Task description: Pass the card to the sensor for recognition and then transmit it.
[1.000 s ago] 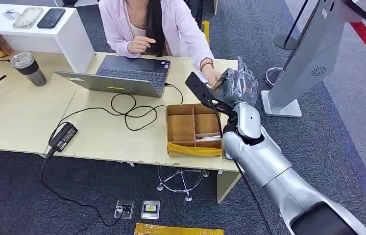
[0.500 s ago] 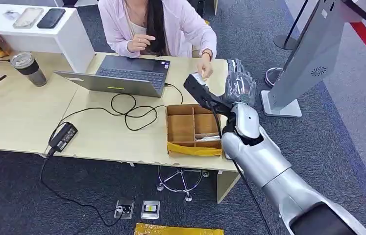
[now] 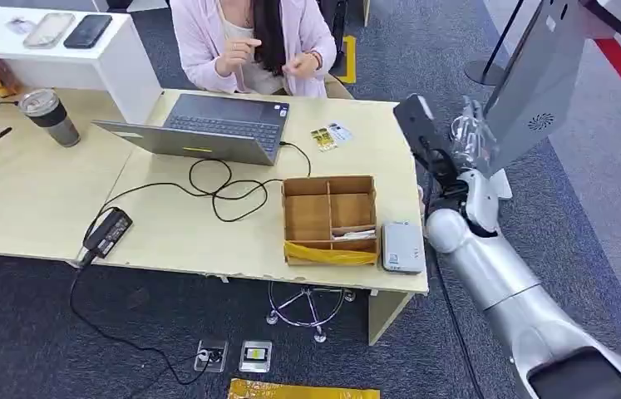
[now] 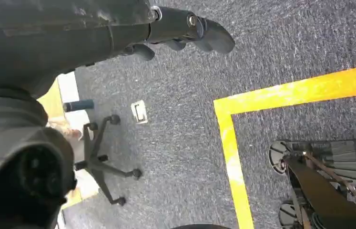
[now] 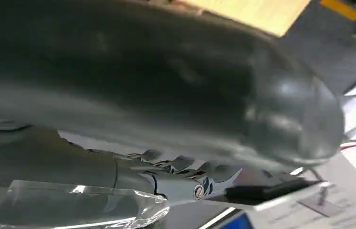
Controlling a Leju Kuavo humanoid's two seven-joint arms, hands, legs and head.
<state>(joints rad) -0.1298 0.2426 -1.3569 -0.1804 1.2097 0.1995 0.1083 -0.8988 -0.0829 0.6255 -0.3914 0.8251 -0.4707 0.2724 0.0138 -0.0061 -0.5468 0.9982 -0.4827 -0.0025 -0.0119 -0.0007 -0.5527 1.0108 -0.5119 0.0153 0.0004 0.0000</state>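
- Cards (image 3: 330, 135), two small ones side by side, lie flat on the desk (image 3: 174, 224) in the upper middle of the head view, just right of the laptop (image 3: 207, 125) and above the cardboard box (image 3: 328, 218); no hand touches them
- Right hand (image 3: 469, 137) is raised at the right of the frame, off the desk's right edge and close in front of the slanted grey stand (image 3: 531, 91); it wears a clear plastic cover, its fingers point up and lie stretched out, and nothing is seen in them
- A black block (image 3: 425, 137) on the right wrist sticks out toward the desk, just left of that hand
- In the right wrist view the thick thumb (image 5: 176, 95) covers most of the picture, blurred, with the grey fingers (image 5: 180, 183) straight beside it
- Left hand (image 4: 185, 28) hangs over the dark carpet (image 4: 176, 133); its fingers are loosely spread with slightly bent tips and hold nothing
- A small grey reader (image 3: 402, 246) lies flat at the lower right corner of the desk, touching or just beside the right wall of the box
- The box has several compartments; pale cards or papers lie in its lower right one
- A person (image 3: 253, 41) in a pink top sits at the far side of the desk, both hands lifted in front of the chest, apart from the cards
- A black cable loops across the desk from the laptop to a power brick (image 3: 107, 233) at the lower left edge
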